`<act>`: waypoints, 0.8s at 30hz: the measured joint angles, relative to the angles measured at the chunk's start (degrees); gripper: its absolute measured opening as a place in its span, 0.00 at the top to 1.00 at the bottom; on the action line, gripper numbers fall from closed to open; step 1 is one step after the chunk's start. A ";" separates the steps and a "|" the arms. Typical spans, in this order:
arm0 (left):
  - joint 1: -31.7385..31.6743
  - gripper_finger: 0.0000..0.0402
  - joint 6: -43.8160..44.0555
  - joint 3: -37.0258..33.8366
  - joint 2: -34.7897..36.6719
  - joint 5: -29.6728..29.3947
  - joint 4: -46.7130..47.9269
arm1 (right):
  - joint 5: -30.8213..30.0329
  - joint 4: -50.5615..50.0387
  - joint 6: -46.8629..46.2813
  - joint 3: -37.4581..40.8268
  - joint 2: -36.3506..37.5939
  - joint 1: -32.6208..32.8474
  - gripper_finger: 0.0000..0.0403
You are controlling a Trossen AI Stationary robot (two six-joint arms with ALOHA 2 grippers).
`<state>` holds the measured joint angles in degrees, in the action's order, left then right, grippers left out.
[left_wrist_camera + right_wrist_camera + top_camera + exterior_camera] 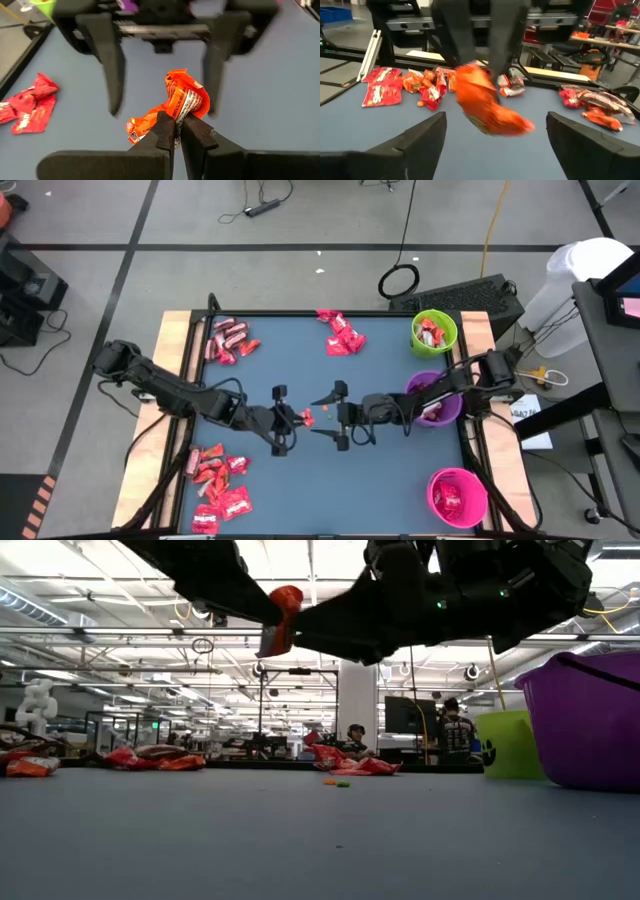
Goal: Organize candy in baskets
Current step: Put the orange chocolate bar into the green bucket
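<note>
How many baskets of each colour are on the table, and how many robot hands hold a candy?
Lime green basket: 1
Purple basket: 1
Pink basket: 1
Baskets in total: 3
Hands holding a candy: 1, the left hand, shut on an orange-red candy; the right hand is open.

Purple basket cut off at low view's right edge

Only the words "FACTS PLEASE" on the orange wrapper can be read in the pictures. Small black print and a little square code are being shown on the white part of the orange wrapper, but the other letters are too tiny and crumpled to be made out. White markings are being seen on the red candy on the table, yet no word can be told from them.
</note>
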<state>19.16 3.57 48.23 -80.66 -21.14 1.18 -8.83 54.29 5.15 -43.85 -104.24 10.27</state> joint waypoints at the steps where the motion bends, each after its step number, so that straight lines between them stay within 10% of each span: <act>1: -0.20 0.94 0.13 0.00 0.00 -0.11 -0.51 | -0.19 0.00 0.03 -0.66 -0.52 -0.03 0.20; 24: -0.95 0.85 -1.34 -0.02 -0.02 1.52 -2.45 | 0.00 -0.62 0.24 -2.80 -1.93 -0.01 0.81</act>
<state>18.22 2.23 48.21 -80.68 -19.62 -1.27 -8.83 53.67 5.39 -46.65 -106.17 10.26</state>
